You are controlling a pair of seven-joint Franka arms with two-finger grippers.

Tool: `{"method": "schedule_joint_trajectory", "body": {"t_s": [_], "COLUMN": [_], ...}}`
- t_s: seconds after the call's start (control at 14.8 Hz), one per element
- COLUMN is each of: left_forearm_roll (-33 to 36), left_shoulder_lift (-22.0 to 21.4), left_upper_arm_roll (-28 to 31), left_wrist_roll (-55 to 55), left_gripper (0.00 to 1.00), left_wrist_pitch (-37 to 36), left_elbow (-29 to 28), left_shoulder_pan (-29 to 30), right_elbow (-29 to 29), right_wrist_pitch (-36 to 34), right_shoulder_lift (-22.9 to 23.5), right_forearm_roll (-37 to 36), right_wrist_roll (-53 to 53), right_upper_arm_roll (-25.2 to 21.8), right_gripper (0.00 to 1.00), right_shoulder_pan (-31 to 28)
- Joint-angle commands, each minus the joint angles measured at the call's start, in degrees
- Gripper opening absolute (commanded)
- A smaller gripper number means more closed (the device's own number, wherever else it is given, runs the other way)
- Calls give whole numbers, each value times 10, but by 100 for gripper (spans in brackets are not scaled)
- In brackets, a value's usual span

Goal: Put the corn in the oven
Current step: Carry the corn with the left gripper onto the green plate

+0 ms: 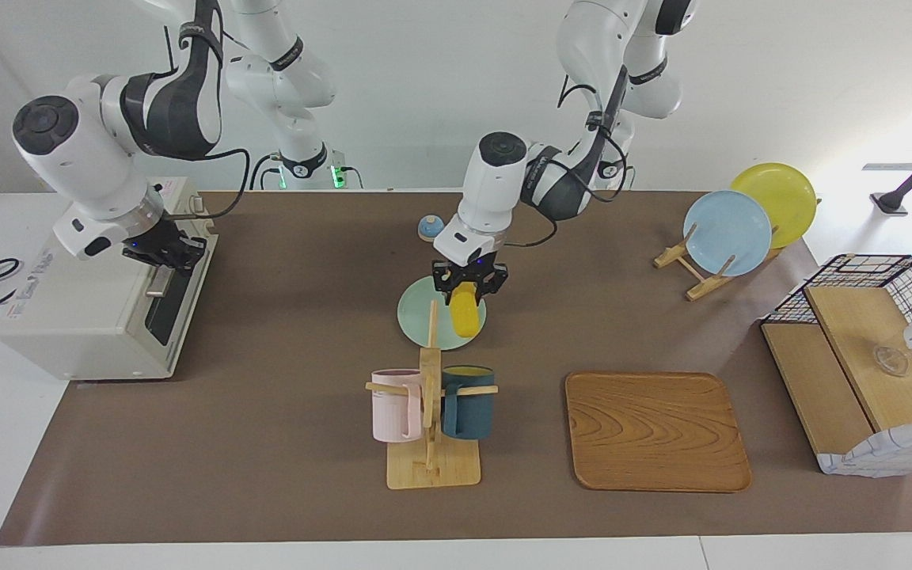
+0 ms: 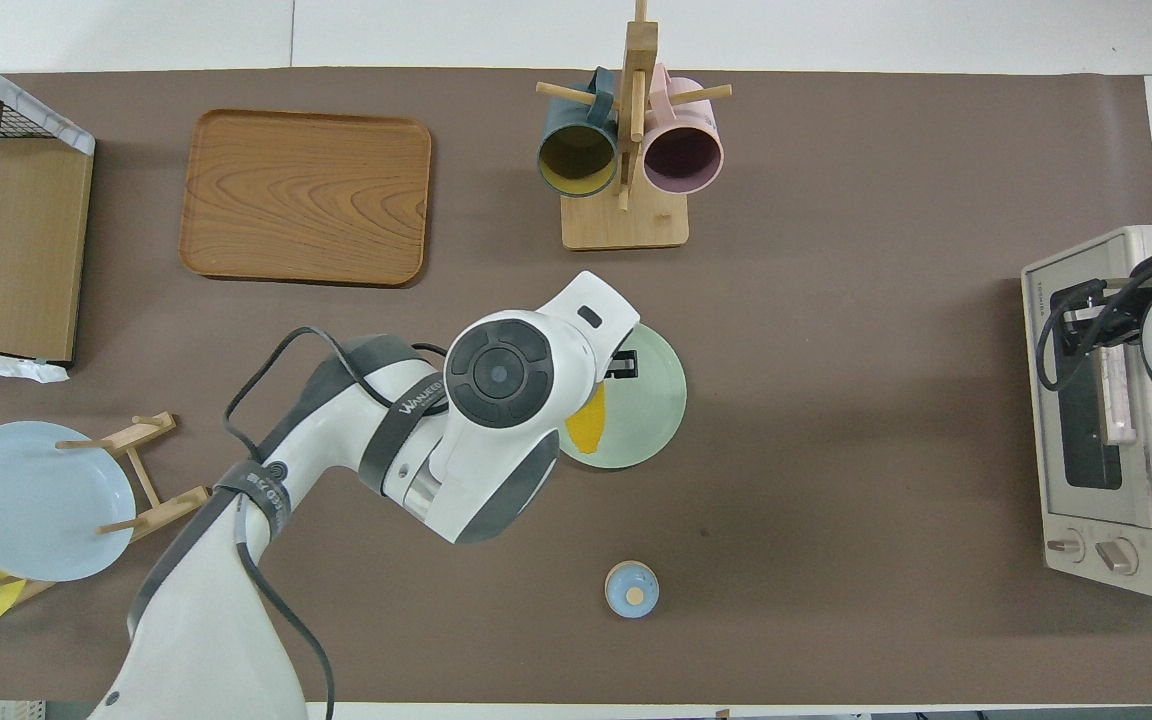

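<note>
Where lettering can be made out, the left arm's forearm band reads "WANEED" or similar in the overhead view, cut off at its end; the oven (image 2: pixel 1101 420) carries a red-and-white warning sticker and side print too small to read. The left gripper (image 1: pixel 468 286) hangs over the pale green plate (image 1: pixel 424 321) at mid-table, fingers clamped on the upper end of the corn (image 1: pixel 464 313). The cob hangs nearly upright from the fingers, above the plate; whether its lower tip touches the plate cannot be told. The right gripper (image 1: pixel 167 252) sits at the oven's front, at the right arm's end of the table, fingers closed at the door handle; whether they clasp the bar cannot be told. The oven door appears closed.
</note>
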Motion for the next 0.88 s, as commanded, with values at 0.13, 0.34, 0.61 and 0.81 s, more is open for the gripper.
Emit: {"method": "schedule_joint_trajectory", "body": {"t_s": [0.13,0.34,0.61,0.81], "left_forearm_roll": [-7,-7,-6,-6], "left_shoulder_lift": [42,42,30,-34], "left_upper_arm_roll": [13,14,16,15], "left_wrist_roll": [-5,4,5,12], "left_gripper": [0,0,100,100], "left_wrist_pitch": [53,51,11,-71], "left_elbow": [-6,-6,-1,3], "left_shoulder_pan": [-27,-24,-16,34], "right_elbow": [-6,-2,-3,-19], "right_wrist_pitch": [2,1,2,5], "right_shoulder_lift": [-5,-3,-4,-8], "right_forearm_roll": [-48,-51,-73,-73], "right_wrist_roll": [-24,-24,-49,-50], "right_upper_arm_roll": [3,3,2,2], "right_gripper": [0,0,0,0], "right_shoulder_pan": [-8,-8,-9,-12]}}
